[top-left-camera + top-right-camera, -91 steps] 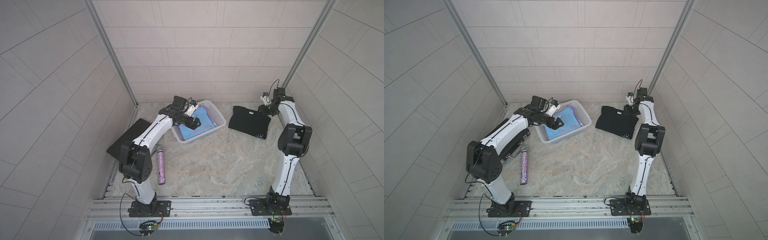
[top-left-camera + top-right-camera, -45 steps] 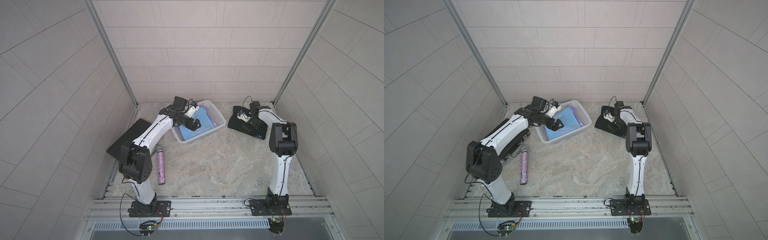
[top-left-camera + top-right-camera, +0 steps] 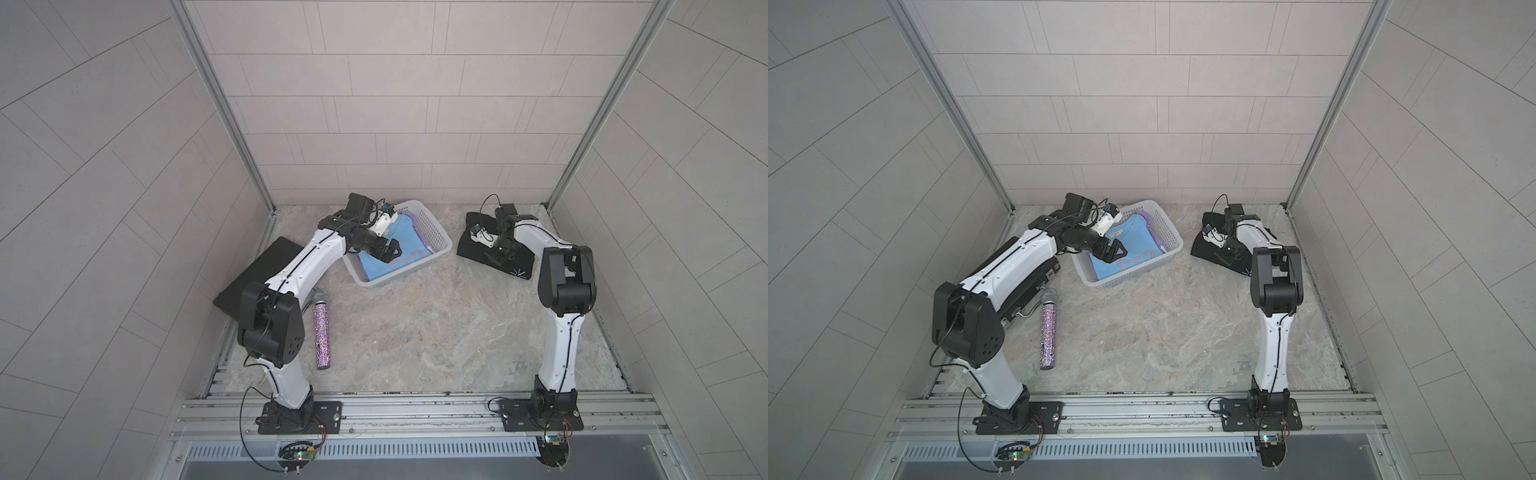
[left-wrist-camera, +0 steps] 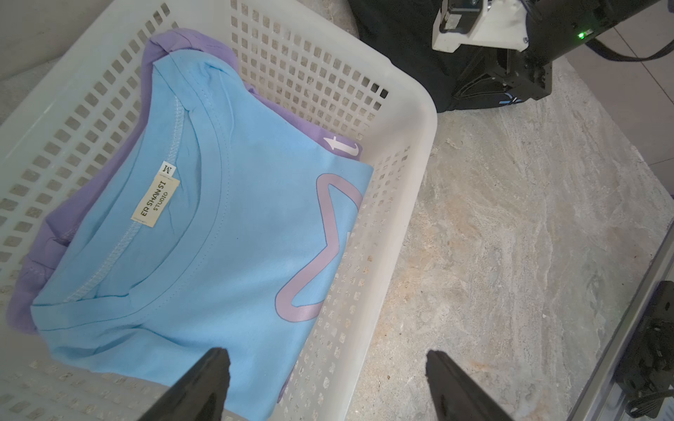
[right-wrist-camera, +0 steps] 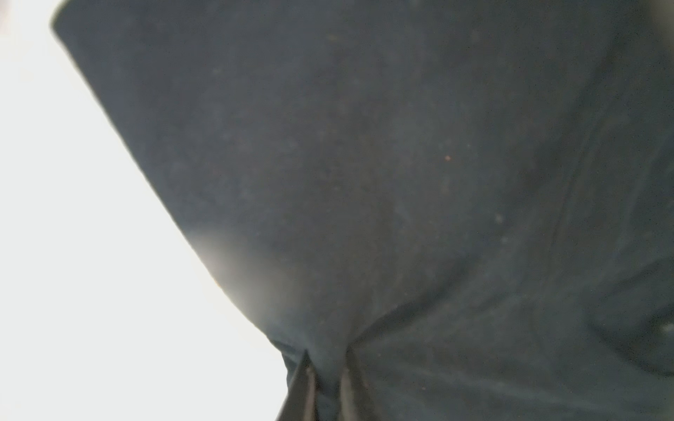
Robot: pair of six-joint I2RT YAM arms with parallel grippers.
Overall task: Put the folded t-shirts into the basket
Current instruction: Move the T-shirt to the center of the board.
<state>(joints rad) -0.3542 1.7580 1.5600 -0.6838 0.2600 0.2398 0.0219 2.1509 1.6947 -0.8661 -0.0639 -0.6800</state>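
Left wrist view: my left pincer (image 4: 326,359) gapes empty over the basket (image 4: 412,109); inside, the light blue tee (image 4: 226,255), tagged "ER SHAN SI STUDIO", covers the lilac tee (image 4: 178,43). My right pincer (image 5: 327,359) clamps the black tee (image 5: 364,164) at the basket's three o'clock; microphone (image 3: 322,332) at seven.

- Both top views are taken from high above the front rail (image 3: 415,409), angled steeply down toward the back wall (image 3: 415,124). The whole work surface (image 3: 415,332) is covered from afar.
- Nearly identical coverage is given in both top views, offset slightly sideways.
- The left wrist view is taken close above the basket (image 4: 412,120), past the fingers of the left gripper (image 4: 326,368). The basket and the black t-shirt (image 4: 394,54) are shared with both top views.
- The right wrist view is set almost against the black t-shirt, which is rendered blurred and fills most of the frame.
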